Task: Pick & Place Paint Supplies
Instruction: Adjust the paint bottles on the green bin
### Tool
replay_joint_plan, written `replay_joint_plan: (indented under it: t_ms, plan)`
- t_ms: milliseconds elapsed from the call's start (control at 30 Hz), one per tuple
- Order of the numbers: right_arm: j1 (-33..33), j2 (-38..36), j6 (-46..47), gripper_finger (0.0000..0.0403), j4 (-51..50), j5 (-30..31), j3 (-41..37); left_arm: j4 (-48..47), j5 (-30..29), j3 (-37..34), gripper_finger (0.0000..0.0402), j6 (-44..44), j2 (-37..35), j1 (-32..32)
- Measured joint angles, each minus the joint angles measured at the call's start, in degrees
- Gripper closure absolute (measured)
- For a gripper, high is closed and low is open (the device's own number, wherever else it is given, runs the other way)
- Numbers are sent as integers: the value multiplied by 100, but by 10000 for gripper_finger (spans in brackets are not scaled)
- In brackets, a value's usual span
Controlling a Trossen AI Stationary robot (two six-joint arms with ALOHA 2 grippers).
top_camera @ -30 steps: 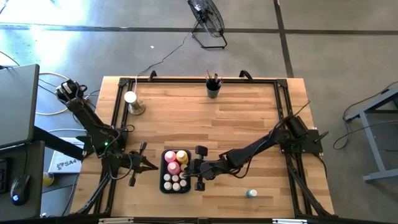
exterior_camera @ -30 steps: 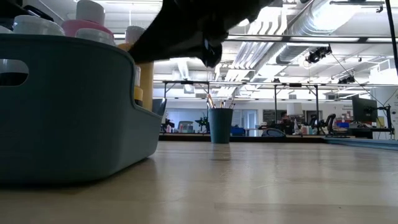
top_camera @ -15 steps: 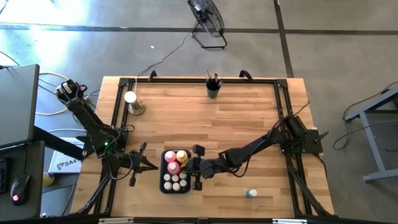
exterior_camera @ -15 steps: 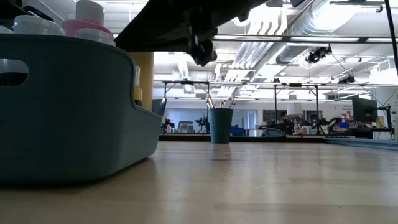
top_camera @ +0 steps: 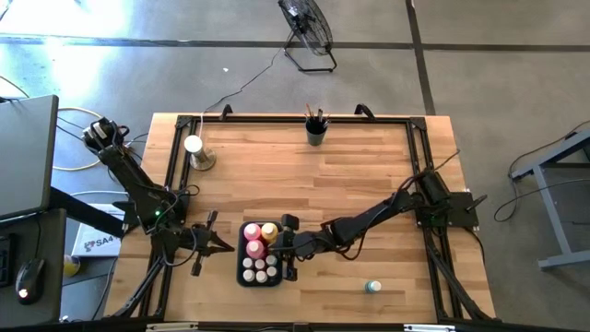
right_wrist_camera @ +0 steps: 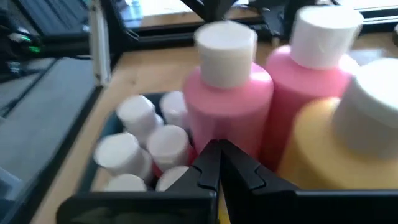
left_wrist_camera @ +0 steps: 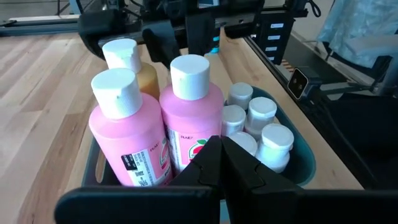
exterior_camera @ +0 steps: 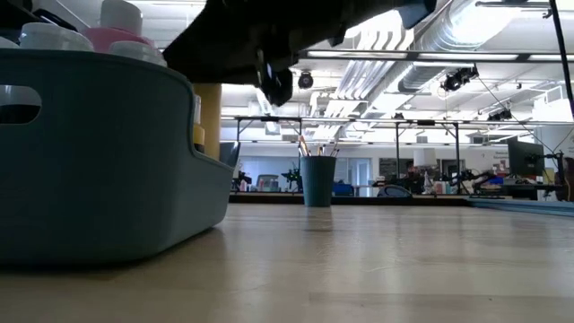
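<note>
So the table (top_camera: 304, 175) was a pale butcher-block wood top with a black frame around its edge. Nearest the camera side, at about 6 o'clock, sat the dark bin (top_camera: 261, 254) packed with paint: two pink bottles (left_wrist_camera: 189, 118), a yellow bottle (top_camera: 269, 231) and a cluster of small white-capped bottles (left_wrist_camera: 258, 121). The right gripper (top_camera: 288, 247) was just at the bin's 3 o'clock edge, fingers pinched fully together with nothing in them. The left gripper (top_camera: 210, 242) sat just off the bin's 9 o'clock side, also clamped tight and empty. One stray small bottle (top_camera: 371, 287) stood alone near 5 o'clock, well apart from the bin.

Further back, a white knob (top_camera: 194, 146) on a tan base sat at around 10 o'clock, and a dark cup (top_camera: 316, 132) of brushes (top_camera: 315, 114) stood at 12 o'clock by the far edge.

Past the table the floor was grey concrete with a black fan (top_camera: 307, 28) on it and a cable trailing off. From the low view the room looked like a big open workshop, with exposed ducts (exterior_camera: 448, 27), strip lights and desks far off.
</note>
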Motion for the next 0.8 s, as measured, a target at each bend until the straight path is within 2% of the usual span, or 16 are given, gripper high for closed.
replay_joint_plan:
  t_ms: [300, 800]
  plan:
    - [-39, 104, 21, 401, 302, -270, 2, -22, 2, 0, 402, 0, 0, 0]
    - [-153, 168, -148, 401, 527, -206, 0, -26, 2, 0, 402, 0, 0, 0]
